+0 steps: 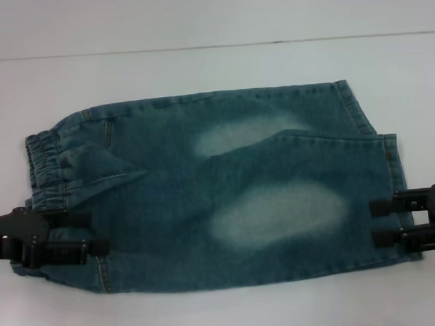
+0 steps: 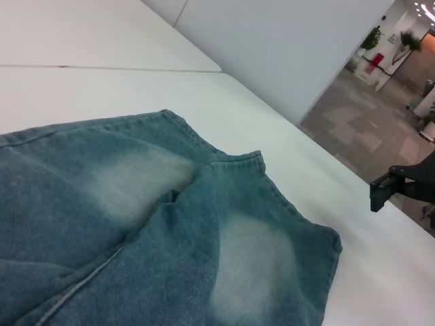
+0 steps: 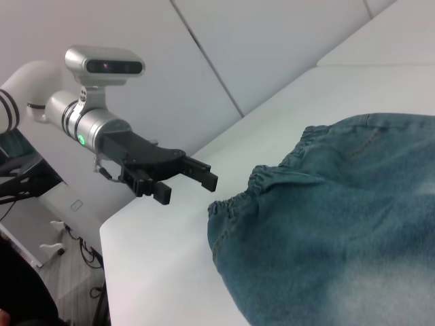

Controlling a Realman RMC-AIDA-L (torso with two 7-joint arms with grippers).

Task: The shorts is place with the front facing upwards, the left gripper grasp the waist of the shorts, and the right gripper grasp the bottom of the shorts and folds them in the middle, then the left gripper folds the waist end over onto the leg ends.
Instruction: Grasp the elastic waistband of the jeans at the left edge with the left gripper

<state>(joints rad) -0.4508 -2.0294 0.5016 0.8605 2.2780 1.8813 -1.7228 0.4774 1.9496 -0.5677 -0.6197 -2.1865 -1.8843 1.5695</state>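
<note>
The blue-green denim shorts (image 1: pixel 227 199) lie flat on the white table, with two pale faded patches facing up. The puckered waist (image 1: pixel 46 161) is at the left, and a corner of fabric beside it is turned over. The straight leg ends (image 1: pixel 394 168) are at the right. My left gripper (image 1: pixel 72 234) is open at the near part of the waist. In the right wrist view the left gripper (image 3: pixel 183 180) hovers just off the waist (image 3: pixel 272 180), apart from the cloth. My right gripper (image 1: pixel 387 222) is open at the near leg hem. The left wrist view shows the right gripper (image 2: pixel 394 187) beyond the hem (image 2: pixel 326 258).
The white table (image 1: pixel 212 68) has a thin seam line across its far side. Its edge (image 3: pixel 136 224) drops to the floor close behind the left gripper. Bare tabletop surrounds the shorts on every side.
</note>
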